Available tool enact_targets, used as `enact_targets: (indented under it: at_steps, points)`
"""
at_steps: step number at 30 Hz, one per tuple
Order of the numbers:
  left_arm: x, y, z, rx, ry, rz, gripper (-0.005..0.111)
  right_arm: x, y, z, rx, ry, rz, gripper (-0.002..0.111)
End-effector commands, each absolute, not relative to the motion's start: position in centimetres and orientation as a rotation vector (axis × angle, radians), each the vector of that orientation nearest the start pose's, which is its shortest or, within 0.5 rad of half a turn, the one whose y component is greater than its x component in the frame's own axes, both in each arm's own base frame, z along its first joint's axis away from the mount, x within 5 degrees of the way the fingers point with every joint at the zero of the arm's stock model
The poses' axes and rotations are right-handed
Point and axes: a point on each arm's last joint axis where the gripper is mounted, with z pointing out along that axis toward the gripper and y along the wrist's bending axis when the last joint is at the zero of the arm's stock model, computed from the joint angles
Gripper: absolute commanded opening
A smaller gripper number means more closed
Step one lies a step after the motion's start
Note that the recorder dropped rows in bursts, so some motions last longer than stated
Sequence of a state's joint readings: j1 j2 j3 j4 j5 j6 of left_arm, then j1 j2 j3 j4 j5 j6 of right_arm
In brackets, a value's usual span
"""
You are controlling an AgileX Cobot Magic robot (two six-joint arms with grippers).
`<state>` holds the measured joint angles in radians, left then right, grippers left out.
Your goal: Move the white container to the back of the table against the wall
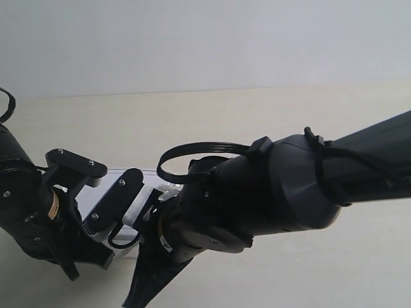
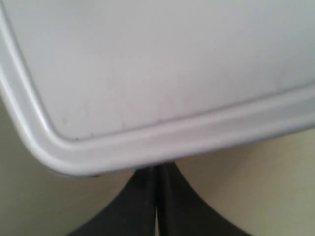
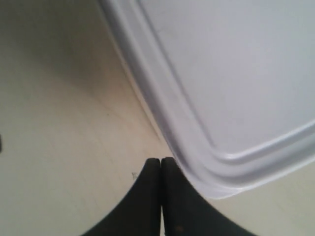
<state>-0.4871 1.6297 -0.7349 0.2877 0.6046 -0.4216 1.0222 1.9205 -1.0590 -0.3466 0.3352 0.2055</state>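
Observation:
The white container (image 2: 162, 64) fills most of the left wrist view, a rounded corner and its ridged rim showing. My left gripper (image 2: 157, 169) is shut with nothing in it, fingertips tucked under the rim's edge. In the right wrist view another corner of the white container (image 3: 236, 83) lies on the table (image 3: 64, 123). My right gripper (image 3: 161, 161) is shut and empty, its tips touching the rim's side. In the exterior view only a strip of the white container (image 1: 149, 172) shows behind both arms.
The arm at the exterior view's left (image 1: 38, 212) and the arm at the exterior view's right (image 1: 276, 192) crowd the near table. Bare cream table (image 1: 289, 115) stretches back to the plain pale wall (image 1: 192, 38). A black cable loop (image 1: 192, 151) arches off the right-hand arm.

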Motion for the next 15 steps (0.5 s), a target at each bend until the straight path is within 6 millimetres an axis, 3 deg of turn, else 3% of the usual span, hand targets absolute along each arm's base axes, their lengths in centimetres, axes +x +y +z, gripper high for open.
enact_targets:
  at_steps: [1, 9, 15]
  points:
    - [24.5, -11.0, 15.5, 0.391, 2.847, 0.155, 0.000, 20.3, 31.3, 13.7, -1.421, 2.212, 0.154, 0.000]
    - [25.5, -11.6, 15.8, 0.357, 2.822, 0.132, 0.000, 20.5, 31.5, 13.9, -1.423, 2.176, 0.169, 0.000]
    - [25.9, -11.7, 14.5, 0.378, 2.837, 0.159, 0.000, 22.2, 31.4, 14.1, -1.327, 2.228, 0.165, 0.000]
